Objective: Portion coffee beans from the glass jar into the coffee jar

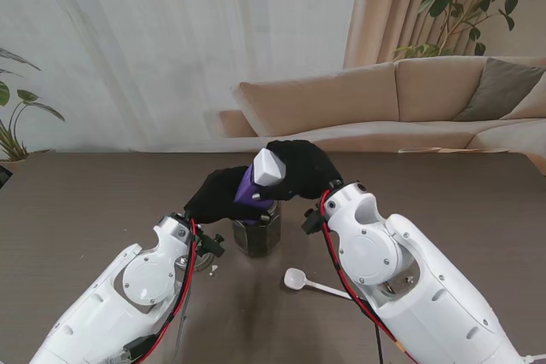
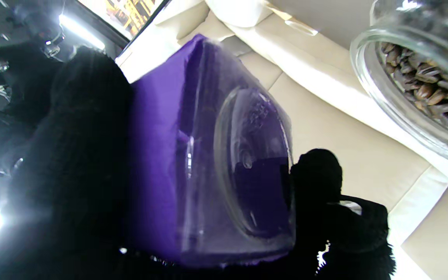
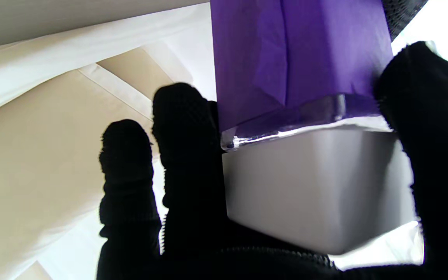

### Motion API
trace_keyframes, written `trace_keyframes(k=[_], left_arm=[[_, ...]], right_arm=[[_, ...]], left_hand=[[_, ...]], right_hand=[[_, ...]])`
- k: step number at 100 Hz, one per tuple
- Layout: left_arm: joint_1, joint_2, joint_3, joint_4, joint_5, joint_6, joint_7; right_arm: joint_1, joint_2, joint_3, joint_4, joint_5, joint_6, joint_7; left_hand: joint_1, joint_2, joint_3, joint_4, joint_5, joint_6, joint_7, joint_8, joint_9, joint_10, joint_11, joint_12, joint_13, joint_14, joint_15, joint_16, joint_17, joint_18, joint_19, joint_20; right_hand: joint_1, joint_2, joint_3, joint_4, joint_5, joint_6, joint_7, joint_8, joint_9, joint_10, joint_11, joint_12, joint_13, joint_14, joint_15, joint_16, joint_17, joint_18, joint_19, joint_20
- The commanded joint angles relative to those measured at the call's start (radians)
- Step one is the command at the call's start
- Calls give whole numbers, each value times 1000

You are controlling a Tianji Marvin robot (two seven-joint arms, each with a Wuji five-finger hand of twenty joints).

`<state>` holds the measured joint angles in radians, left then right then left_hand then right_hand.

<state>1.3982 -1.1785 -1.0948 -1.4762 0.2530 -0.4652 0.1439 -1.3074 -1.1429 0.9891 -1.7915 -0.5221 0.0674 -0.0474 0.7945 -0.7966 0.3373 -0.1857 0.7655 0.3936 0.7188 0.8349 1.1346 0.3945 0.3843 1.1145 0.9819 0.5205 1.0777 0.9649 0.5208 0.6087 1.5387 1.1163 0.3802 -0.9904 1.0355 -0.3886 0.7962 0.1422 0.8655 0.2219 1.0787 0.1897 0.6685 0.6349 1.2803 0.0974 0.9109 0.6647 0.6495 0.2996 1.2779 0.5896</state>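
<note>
The coffee jar (image 1: 250, 189), wrapped in purple with a pale grey lid (image 1: 270, 168), is held tilted in the air over the middle of the table. My left hand (image 1: 217, 193) is shut on its purple body (image 2: 193, 155). My right hand (image 1: 303, 168) is closed round the lid (image 3: 309, 182), fingers (image 3: 185, 155) on one side and the thumb on the other. The lid sits against the jar's purple body (image 3: 305, 58). Directly under them the glass jar (image 1: 256, 234) stands open on the table, with brown beans showing in its mouth (image 2: 422, 85).
A white plastic scoop (image 1: 296, 278) lies on the dark table (image 1: 85, 210) nearer to me, just right of the glass jar and beside my right forearm. A beige sofa (image 1: 384, 100) stands beyond the table's far edge.
</note>
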Motion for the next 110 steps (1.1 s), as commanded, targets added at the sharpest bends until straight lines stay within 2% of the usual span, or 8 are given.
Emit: trace_keyframes(k=[1,14,15,22,29,63,89,110], left_arm=[[-11,3,-1,-13,20,3,-9],[-18,-2,7,-10,3,-4,-3],[-19,-3,8,-9,-1,-5,-3],[-24,-6,13,-7,-17,-8,-2],[-31,-5,18,-3,-28,-13,-11],[-59,-8,44,0,-80,2,-39],[-53,-12,43,-17,-129,33,-50],[-48,-10,37,-25,-137,30,-57]], right_arm=[[-7,-7,-17,6,-7,-14,5],[-10,-12,-24,14,-8,-24,-20],[-11,-13,-24,15,-8,-25,-22],[-13,-13,-26,18,-6,-28,-26],[-14,-15,-29,24,-3,-33,-31],[-21,-20,-38,41,3,-57,-57],[-26,-20,-37,40,9,-63,-55],[-28,-16,-35,35,11,-54,-36]], left_hand=[[176,223,338,83,-43,-171,7,-8,44,-113,38,50,-33,-73,30,-6,-47,-166,-33,-26],[203,262,201,68,-70,-215,-11,-16,17,-125,26,-4,-11,-90,32,-21,-25,-167,-17,-41],[220,318,93,85,-69,-222,-8,-16,18,-124,27,-73,-7,-88,34,-23,-22,-166,-13,-43],[260,323,119,83,-56,-252,-1,-23,34,-124,45,-24,19,-83,42,-29,0,-160,1,-45],[206,301,101,71,-53,-257,-2,-29,18,-123,56,-151,12,-85,35,-33,-4,-160,1,-51],[156,368,51,83,34,-152,144,16,23,-78,87,-145,18,-55,37,-31,2,-128,7,-33],[193,369,293,84,90,-97,137,5,48,-23,78,-122,10,11,14,-17,-23,-70,-27,16],[195,344,385,70,88,-46,167,76,11,7,42,-105,-180,56,-119,7,-282,-125,-210,-29]], right_hand=[[255,104,220,86,180,-250,254,31,157,-138,100,105,31,-31,40,24,215,-26,49,-9],[265,101,240,89,180,-261,272,44,160,-135,109,140,32,-42,84,38,233,-30,52,3],[265,102,240,88,180,-261,273,44,160,-135,109,142,32,-42,85,38,234,-31,52,4],[266,101,245,89,179,-263,280,45,161,-135,111,150,32,-41,92,39,237,-34,51,7],[269,98,250,89,178,-266,287,44,160,-134,113,156,33,-42,98,41,240,-35,49,9],[269,91,260,86,177,-276,309,25,162,-137,111,173,30,-42,109,45,239,-39,39,21],[267,99,259,86,174,-274,312,22,157,-137,109,177,29,-39,101,43,229,-39,28,23],[260,125,235,92,151,-269,303,20,124,-142,95,168,25,-18,18,13,174,-19,-3,27]])
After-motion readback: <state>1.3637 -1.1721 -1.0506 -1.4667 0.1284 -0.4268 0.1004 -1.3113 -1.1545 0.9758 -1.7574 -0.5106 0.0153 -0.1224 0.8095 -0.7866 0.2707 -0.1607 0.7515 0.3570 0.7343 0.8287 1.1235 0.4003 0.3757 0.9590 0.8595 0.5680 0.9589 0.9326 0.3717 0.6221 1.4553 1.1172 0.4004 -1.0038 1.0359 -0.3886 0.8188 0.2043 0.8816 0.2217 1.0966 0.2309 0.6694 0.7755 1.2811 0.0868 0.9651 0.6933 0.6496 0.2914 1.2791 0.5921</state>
